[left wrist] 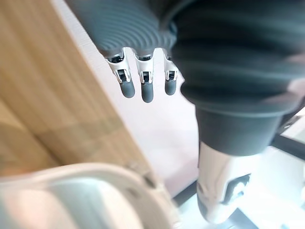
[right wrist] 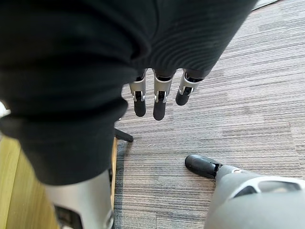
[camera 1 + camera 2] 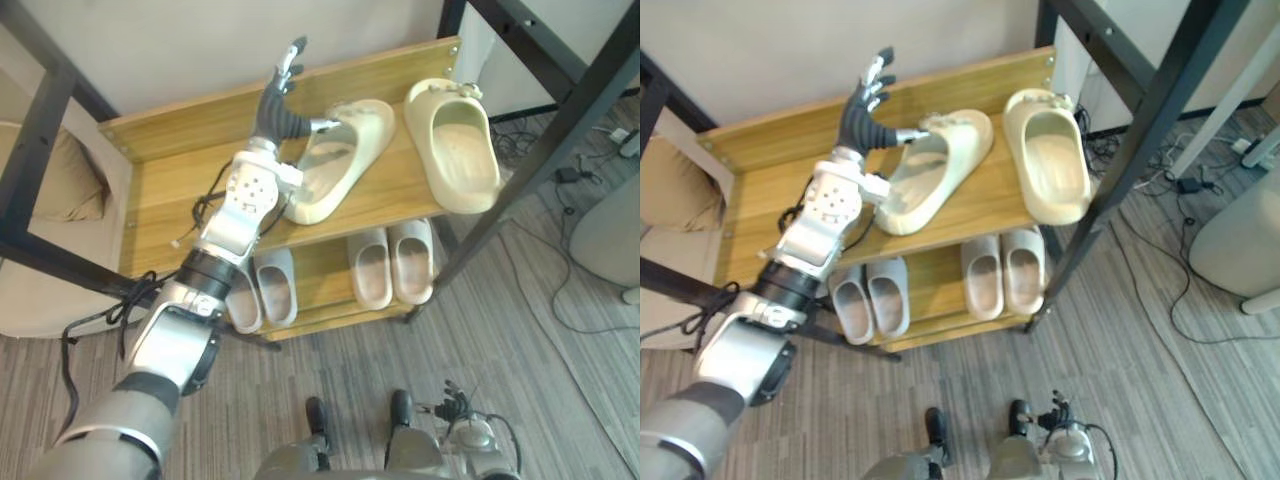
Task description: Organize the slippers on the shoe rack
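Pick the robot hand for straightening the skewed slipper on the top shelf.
Left. The left robot hand is open beside the skewed slipper on the top shelf, thumb at its edge; the right robot hand hangs low over the floor.

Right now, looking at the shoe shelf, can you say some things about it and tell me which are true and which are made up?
1. The left cream slipper and the right cream slipper both lie on the top shelf. True.
2. The lower shelf has no shoes on it. False: a grey pair and a beige pair stand there.
3. The left hand has its fingers curled round a slipper. False: its fingers are straight, and it is beside the left cream slipper.
4. The right hand hangs open over the carpet. True.
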{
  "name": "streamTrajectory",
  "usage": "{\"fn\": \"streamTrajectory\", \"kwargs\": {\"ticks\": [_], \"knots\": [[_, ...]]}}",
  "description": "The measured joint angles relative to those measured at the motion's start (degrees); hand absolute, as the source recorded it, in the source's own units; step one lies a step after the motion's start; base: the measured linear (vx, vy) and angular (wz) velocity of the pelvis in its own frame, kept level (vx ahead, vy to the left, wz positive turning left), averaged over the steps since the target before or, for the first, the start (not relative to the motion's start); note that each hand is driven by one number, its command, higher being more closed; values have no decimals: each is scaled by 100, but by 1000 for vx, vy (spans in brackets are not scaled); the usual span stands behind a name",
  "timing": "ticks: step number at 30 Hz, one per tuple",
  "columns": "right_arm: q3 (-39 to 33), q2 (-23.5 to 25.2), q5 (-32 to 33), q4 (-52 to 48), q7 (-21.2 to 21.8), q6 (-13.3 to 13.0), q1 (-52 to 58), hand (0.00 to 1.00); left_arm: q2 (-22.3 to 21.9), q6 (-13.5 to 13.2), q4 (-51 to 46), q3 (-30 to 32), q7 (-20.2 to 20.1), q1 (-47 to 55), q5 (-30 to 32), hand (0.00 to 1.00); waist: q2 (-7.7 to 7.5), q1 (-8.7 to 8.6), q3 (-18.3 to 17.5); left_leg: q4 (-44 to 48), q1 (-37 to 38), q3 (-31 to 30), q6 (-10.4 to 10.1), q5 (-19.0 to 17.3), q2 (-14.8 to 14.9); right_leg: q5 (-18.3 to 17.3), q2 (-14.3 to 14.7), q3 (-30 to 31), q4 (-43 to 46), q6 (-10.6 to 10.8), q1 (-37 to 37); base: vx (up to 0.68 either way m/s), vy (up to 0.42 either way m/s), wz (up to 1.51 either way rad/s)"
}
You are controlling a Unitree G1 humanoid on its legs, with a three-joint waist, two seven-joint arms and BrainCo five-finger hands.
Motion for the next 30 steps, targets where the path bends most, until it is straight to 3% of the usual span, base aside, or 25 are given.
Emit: {"fn": "streamTrajectory", "kwargs": {"ticks": [13, 30], "knots": [[159, -15, 0, 16, 1, 0, -6, 0, -245, -221, -928, 399, 139, 951, -716, 0, 2, 130, -3, 0, 12, -164, 11, 45, -19, -20, -14, -184, 0, 4, 106, 2, 13, 7], [437, 22, -8, 19, 30, 17, -71, 0, -477, -232, -1555, 416, 59, 2479, -1302, 0, 11, 354, -26, -5, 120, -319, -38, 27, -16, -74, -4, -419, -43, 7, 305, -3, 11, 5]]}}
